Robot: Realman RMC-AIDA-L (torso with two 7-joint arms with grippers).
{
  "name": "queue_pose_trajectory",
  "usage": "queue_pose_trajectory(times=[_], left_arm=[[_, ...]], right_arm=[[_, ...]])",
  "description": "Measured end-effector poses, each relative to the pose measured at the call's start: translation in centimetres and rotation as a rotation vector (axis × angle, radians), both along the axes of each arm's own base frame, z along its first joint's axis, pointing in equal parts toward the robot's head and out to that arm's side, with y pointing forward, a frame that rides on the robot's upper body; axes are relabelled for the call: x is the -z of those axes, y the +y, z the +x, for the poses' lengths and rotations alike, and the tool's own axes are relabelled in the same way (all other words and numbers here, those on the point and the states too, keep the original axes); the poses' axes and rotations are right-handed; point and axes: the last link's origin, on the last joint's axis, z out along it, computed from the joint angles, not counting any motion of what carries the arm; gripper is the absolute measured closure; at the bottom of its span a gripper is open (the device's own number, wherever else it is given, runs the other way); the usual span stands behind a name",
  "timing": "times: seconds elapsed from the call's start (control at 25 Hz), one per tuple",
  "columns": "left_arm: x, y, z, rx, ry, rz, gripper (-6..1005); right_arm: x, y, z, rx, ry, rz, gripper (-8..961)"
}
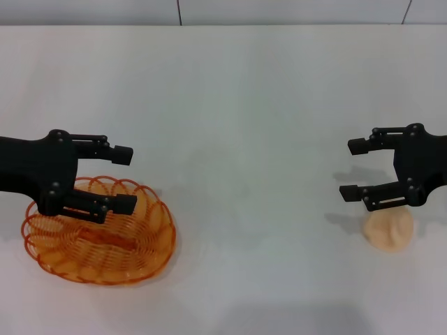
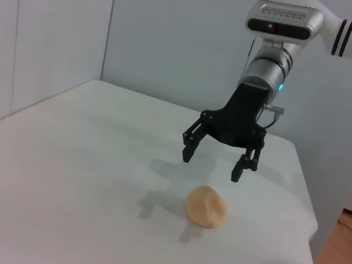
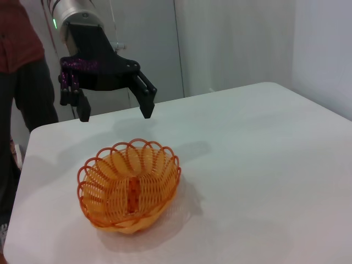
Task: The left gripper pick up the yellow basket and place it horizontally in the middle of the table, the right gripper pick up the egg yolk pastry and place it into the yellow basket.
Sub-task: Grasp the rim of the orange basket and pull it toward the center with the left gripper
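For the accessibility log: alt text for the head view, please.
An orange basket sits on a white table under the open left gripper. Across the table, the open right gripper hovers over a small pale pastry.

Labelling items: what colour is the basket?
Translucent orange-amber, the yellow basket; best in the right wrist view.

One yellow basket [image 1: 98, 234] and one egg yolk pastry [image 1: 390, 228] sit on the single table [image 1: 244, 125]. Two pincers show: the left pincer [image 1: 124, 179] and the right pincer [image 1: 353, 169].
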Motion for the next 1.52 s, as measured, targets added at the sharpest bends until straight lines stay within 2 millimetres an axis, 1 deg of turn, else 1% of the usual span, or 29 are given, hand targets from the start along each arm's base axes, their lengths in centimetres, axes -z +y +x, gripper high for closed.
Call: queue_pose_trajectory(times=[0.92,1.08,1.24,1.52], left_arm=[[-0.1,0.4,0.3,0.009,0.008,-0.002,141],[-0.4,0.6,0.5,-0.003,0.026,-0.002,142],[-1.1,1.4,0.7,-0.072,0.091,-0.025,142],[-2.3,3.3,1.2,-0.278,0.302,-0.094,143]], right_arm=[[-0.1,0.2,0.0,0.004,-0.001,0.011,141],[-0.1,0.2,0.0,0.003,-0.001,0.013,141],[-0.1,0.3,0.0,0.003,-0.002,0.017,141],[-0.1,0.4,-0.2,0.002,0.008,0.024,141]])
